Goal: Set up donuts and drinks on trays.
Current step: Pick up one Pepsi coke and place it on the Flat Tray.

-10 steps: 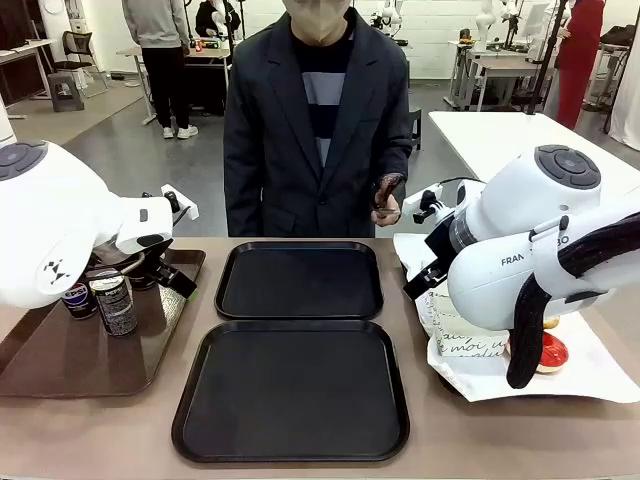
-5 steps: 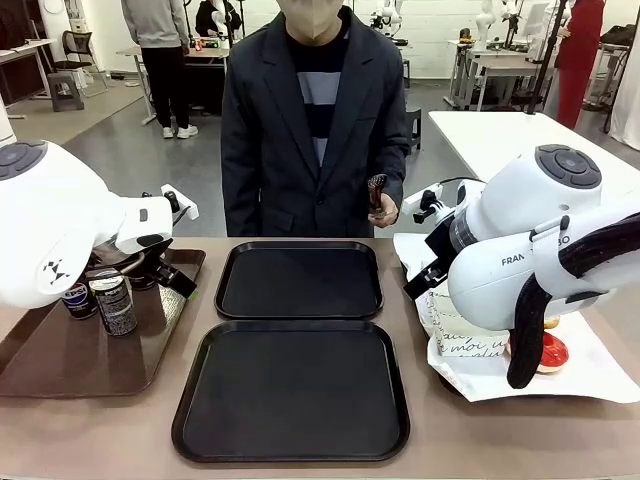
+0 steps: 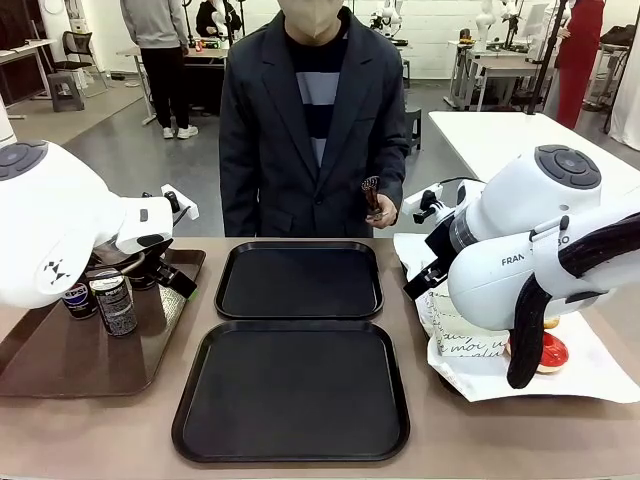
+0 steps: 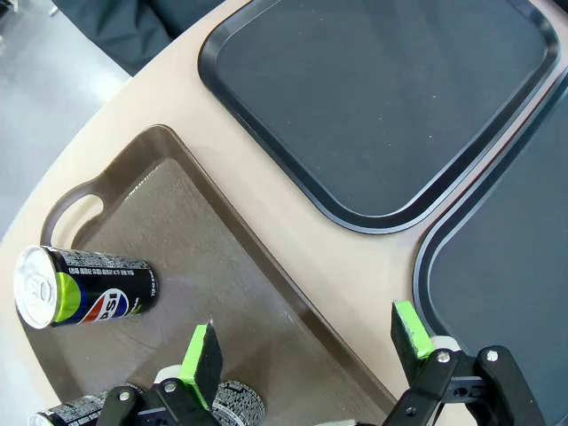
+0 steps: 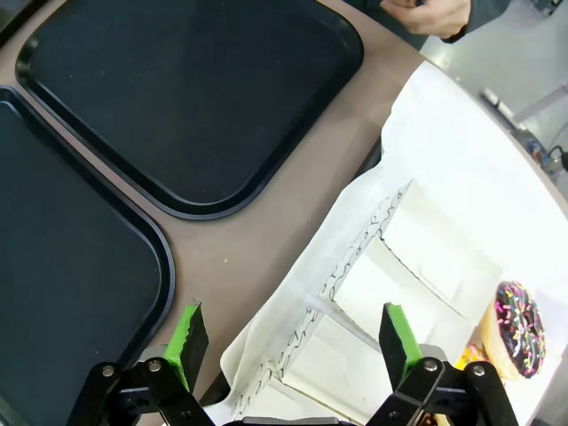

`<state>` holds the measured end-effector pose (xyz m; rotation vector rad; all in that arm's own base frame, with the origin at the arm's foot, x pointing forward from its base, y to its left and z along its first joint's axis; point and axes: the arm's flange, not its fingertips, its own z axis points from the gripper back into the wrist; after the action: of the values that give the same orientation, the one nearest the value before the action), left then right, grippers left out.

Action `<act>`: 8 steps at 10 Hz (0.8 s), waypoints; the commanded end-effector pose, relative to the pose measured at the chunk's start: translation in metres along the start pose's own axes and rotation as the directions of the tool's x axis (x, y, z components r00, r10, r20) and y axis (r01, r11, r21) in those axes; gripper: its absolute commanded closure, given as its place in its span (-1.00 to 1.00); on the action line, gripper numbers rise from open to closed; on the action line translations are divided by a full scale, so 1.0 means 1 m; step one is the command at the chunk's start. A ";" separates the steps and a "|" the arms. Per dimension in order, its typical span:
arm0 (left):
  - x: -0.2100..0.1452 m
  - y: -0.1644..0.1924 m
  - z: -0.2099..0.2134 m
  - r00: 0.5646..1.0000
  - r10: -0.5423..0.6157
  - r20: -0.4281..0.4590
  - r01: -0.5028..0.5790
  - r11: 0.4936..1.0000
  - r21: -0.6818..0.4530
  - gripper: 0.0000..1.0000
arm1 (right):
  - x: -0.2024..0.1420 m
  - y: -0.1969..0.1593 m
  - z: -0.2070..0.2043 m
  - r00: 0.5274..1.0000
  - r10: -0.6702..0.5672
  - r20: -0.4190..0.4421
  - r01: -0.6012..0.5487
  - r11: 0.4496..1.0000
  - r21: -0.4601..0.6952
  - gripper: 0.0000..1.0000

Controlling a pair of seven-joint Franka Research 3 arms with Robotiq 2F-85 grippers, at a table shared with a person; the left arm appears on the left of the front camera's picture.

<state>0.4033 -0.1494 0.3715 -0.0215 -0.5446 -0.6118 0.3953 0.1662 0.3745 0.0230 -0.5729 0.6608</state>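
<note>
Left claw (image 4: 306, 339): I am holding it apart over the brown tray (image 4: 222, 257) edge, beside the cans (image 4: 84, 286).
Right claw (image 5: 293, 344): I am holding it apart over the sleeves (image 5: 417, 266), with a donut (image 5: 516, 328) beside them.
Trays (image 3: 300, 285): lying together in the middle of the desk (image 3: 450, 440).

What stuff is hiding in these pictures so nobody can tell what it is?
- Front view: the right arm covers most of the white paper, so I can't count donuts; one red-iced donut peeks out.
- Front view: the dark thing in the person's hand is too small to name.
- Left wrist view: a can is cut off by the bottom edge and partly behind a finger of the left gripper.
</note>
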 end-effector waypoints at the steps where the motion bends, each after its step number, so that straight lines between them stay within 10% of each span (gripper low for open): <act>1: 0.000 0.000 0.000 1.000 0.000 0.000 0.000 1.000 0.000 -1.00 | 0.000 0.000 0.000 1.000 0.000 0.000 0.000 1.000 0.000 -1.00; 4: 0.000 0.000 0.000 1.000 0.000 0.000 0.000 1.000 0.000 -1.00 | 0.000 0.000 0.000 1.000 0.000 0.000 0.000 1.000 0.000 -1.00; 8: -0.102 -0.026 0.110 0.972 -0.167 -0.165 0.182 0.980 0.080 -1.00 | -0.114 0.000 0.118 0.998 0.021 -0.064 -0.024 0.999 -0.045 -1.00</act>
<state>0.3773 -0.1358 0.4277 0.0707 -0.4659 -0.7122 0.3818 0.1353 0.4268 -0.0195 -0.5228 0.6452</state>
